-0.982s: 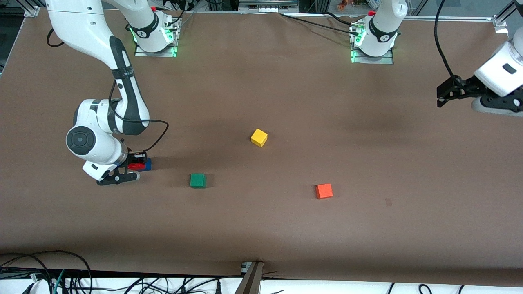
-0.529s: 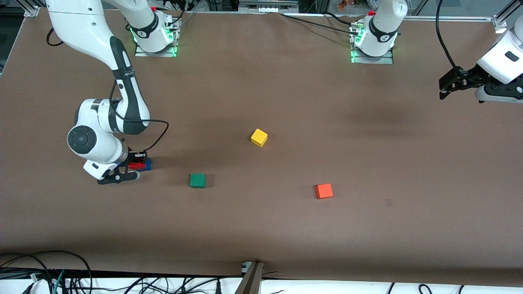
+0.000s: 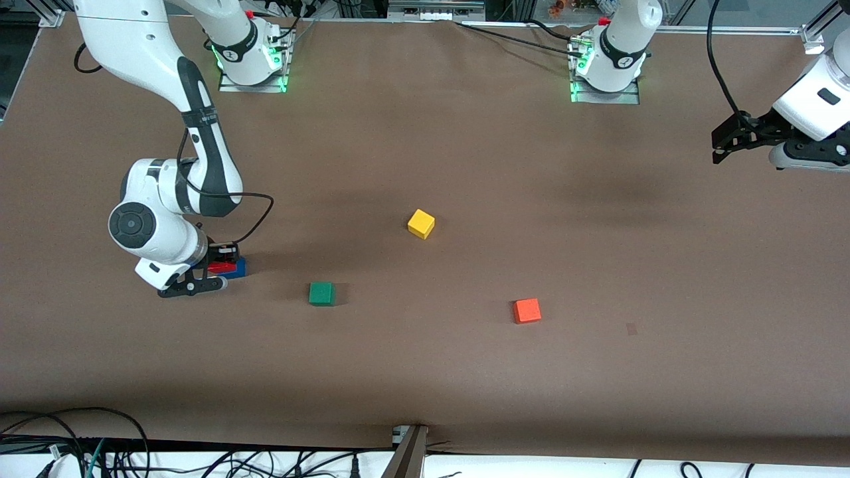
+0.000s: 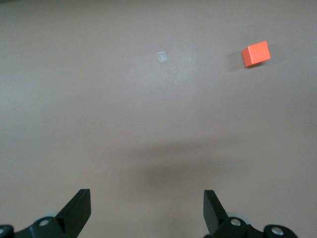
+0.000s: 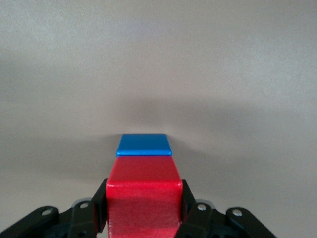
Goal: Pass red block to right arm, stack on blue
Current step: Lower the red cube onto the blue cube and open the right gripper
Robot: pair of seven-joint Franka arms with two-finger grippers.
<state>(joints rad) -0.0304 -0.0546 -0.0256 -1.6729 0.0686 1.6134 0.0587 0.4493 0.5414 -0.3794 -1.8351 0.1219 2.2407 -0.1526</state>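
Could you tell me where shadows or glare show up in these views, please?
Front view: soft shadow beside the yellow block. Left wrist view: broad dim shadow on the table ahead of the left gripper. Right wrist view: slight sheen on the red block, shadow around the blue block.

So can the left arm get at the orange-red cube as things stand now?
Probably yes. The left tool hangs open over the table's left-arm end, holding nothing, and the orange-red cube lies alone with bare table around it.

A robotics lab: two white robot arms with black joint bands (image 3: 199,126) are bolted onto metal base plates with green status lights (image 3: 252,79) on a wide brown paper-covered desk (image 3: 425,372), with aluminium framing (image 3: 813,33) and tangled black cables (image 3: 80,445) along its edges.
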